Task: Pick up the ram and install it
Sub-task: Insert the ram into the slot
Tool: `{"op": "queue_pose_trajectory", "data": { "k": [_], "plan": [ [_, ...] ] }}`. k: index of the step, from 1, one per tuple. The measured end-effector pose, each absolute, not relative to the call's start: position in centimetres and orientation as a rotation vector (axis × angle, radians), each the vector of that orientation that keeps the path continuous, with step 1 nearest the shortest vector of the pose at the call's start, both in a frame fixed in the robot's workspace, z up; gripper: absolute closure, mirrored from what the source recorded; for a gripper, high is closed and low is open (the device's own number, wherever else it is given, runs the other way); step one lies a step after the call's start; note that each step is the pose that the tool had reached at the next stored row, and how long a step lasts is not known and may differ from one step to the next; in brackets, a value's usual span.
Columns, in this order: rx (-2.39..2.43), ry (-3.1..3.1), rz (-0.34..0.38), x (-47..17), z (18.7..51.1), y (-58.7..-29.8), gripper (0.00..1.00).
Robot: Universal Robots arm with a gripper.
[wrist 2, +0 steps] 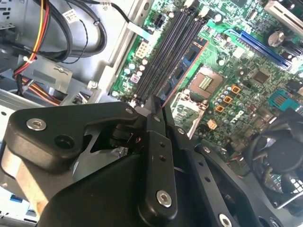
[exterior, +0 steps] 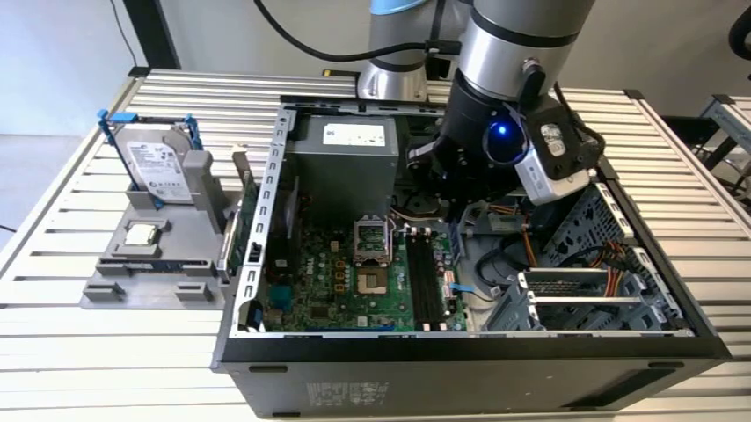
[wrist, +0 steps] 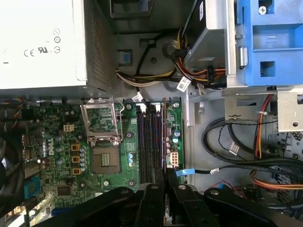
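My gripper (exterior: 453, 211) hangs inside the open computer case (exterior: 270, 264), over the far end of the black memory slots (exterior: 428, 277). Its fingers (wrist: 154, 198) are shut on the ram (wrist: 164, 137). The ram shows edge-on as a thin brownish line running out from the fingertips in the first wrist view (wrist 2: 187, 71). It lines up with the outermost slot (wrist: 160, 142), the one nearest the drive cage. Whether it touches the slot I cannot tell. Beside the slots the processor socket (wrist: 105, 161) lies open on the green motherboard (wrist: 57, 156).
A grey fixture (exterior: 147, 281) at the exterior view's left carries a silver hard drive (exterior: 158, 163) with blue brackets and a small square processor (exterior: 141, 235). The power supply (exterior: 346, 154), loose cables (wrist: 236, 151) and the drive cage (exterior: 586, 290) crowd the slots.
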State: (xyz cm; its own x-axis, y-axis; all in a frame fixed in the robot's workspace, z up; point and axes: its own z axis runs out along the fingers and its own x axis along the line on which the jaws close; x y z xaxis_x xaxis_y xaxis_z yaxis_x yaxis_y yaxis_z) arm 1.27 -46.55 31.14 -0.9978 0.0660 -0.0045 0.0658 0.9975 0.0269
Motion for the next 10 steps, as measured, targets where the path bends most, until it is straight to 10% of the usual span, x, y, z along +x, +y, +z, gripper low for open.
{"op": "queue_pose_trajectory", "data": {
  "k": [10],
  "plan": [
    [0.104,3.136,0.041,1.4,29.5,-46.9,1.00]
  ]
}}
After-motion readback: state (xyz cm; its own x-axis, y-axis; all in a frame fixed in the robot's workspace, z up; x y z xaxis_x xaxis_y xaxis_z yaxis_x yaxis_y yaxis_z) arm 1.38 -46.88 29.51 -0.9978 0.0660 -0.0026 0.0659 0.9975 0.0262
